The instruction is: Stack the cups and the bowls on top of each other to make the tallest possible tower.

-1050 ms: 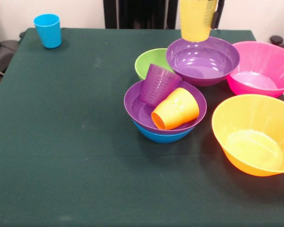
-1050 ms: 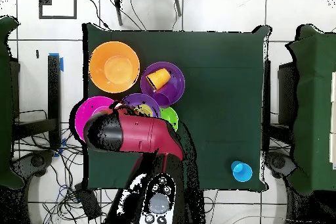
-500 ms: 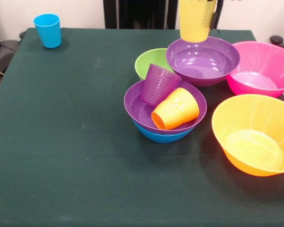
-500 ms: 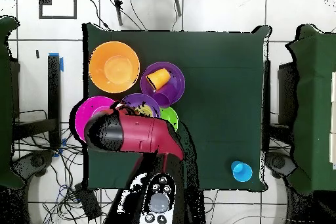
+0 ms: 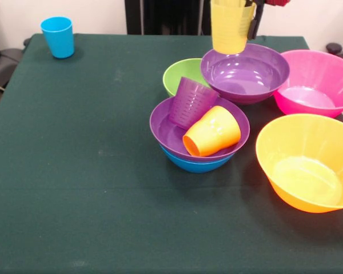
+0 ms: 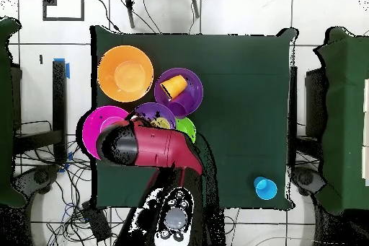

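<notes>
Gripper [image 5: 235,7]: at the top edge of the front view, closed on the rim of the yellow cup [image 5: 231,28], one dark finger [image 5: 253,25] showing on the cup's outer wall; the cup hangs upright, clear of everything. Directly below the fingers: a loose purple bowl [image 5: 246,73], empty, resting against the green bowl [image 5: 182,73] beside it. Nearer the camera from the fingers: the tower [image 5: 199,137], so far a blue bowl [image 5: 195,164] with a second purple bowl [image 5: 166,132] nested in it; inside that lie the purple cup [image 5: 190,101], mouth up and tilted, and the orange cup [image 5: 212,131] on its side, neither squarely stacked. To one side of the fingers: the pink bowl [image 5: 317,83], and beyond it toward the camera the orange bowl [image 5: 306,162], both unstacked. Farthest from the fingers: the blue cup [image 5: 58,36], upright at the opposite table corner. Progress, judged: early; two bowls nested, four bowls and all four cups remaining to be properly placed.
</notes>
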Controlling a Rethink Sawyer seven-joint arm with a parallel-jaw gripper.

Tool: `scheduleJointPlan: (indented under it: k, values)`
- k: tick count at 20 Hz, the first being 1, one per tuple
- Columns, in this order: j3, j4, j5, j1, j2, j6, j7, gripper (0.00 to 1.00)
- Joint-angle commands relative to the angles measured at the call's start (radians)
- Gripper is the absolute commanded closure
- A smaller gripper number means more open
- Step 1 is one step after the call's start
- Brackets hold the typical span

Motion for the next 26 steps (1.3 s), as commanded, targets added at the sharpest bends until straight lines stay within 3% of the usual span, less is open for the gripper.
scheduleJointPlan:
  k: [1, 10, 17, 21, 26]
  values:
    - [0.024, -0.002, -0.089, 0.004, 0.076, -0.055, 0.051, 1.0]
    - [-0.006, -0.034, -0.102, 0.015, 0.113, -0.059, 0.063, 1.0]
    - [-0.069, -0.1, -0.108, 0.065, 0.166, 0.001, 0.085, 1.0]
    - [-0.086, -0.146, -0.073, 0.097, 0.191, 0.044, 0.118, 1.0]
    - [-0.049, -0.187, 0.008, 0.106, 0.202, 0.072, 0.162, 1.0]
